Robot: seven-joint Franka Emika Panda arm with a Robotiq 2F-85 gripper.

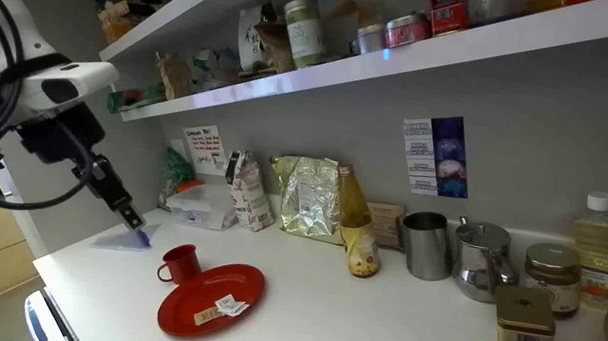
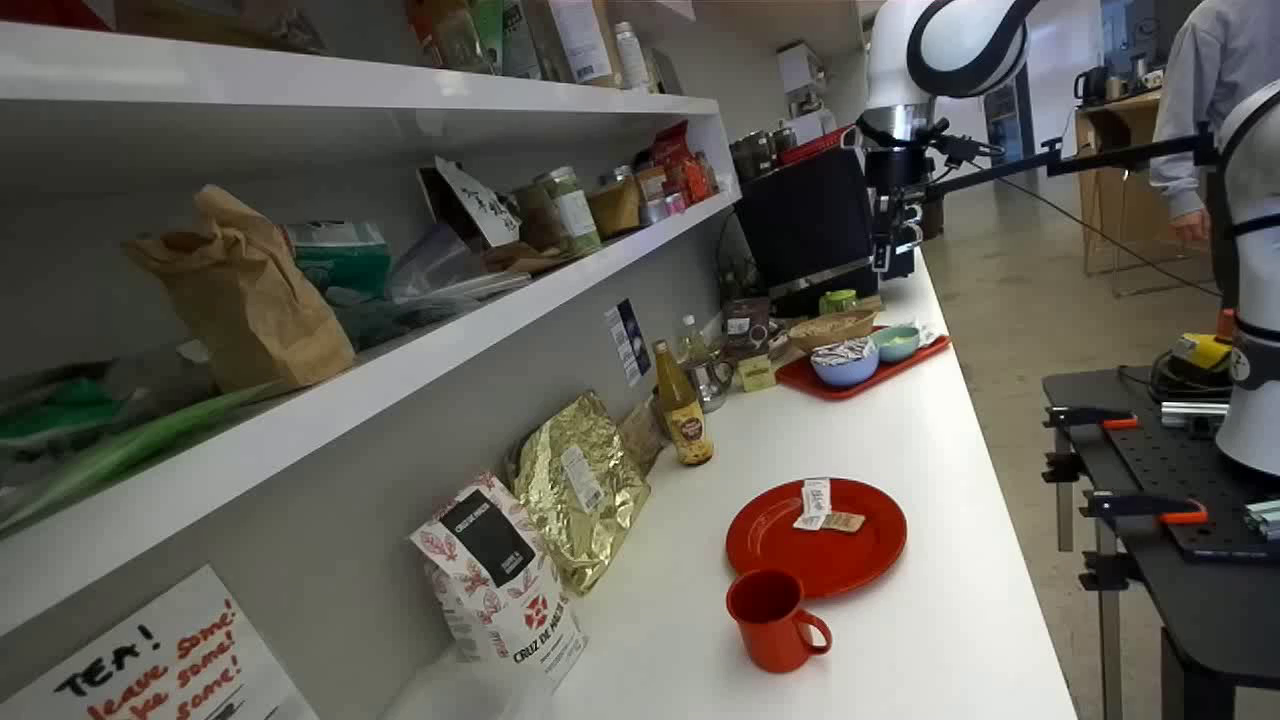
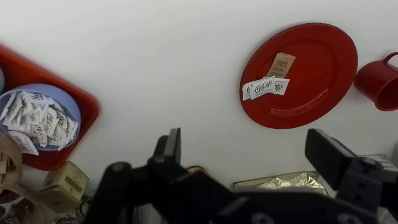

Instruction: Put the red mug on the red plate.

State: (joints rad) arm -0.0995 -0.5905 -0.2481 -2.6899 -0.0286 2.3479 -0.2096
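Note:
The red mug (image 1: 181, 265) stands upright on the white counter beside the red plate (image 1: 189, 299), with its handle facing away from the plate. The mug (image 2: 772, 622) and plate (image 2: 850, 568) show in both exterior views. In the wrist view the mug (image 3: 374, 81) is at the right edge, partly cut off, and the plate (image 3: 320, 68) is at upper right. A few paper packets (image 3: 262, 85) lie on the plate. My gripper (image 3: 244, 133) is open and empty, high above the counter. In an exterior view the gripper (image 2: 890, 245) also hangs in the air.
A red tray (image 2: 835, 388) with bowls stands along the counter. A gold foil bag (image 1: 308, 199), a bottle (image 1: 362, 248), a metal pitcher (image 1: 427, 247) and a teapot (image 1: 483, 262) line the wall. A loaded shelf (image 1: 359, 59) overhangs the counter.

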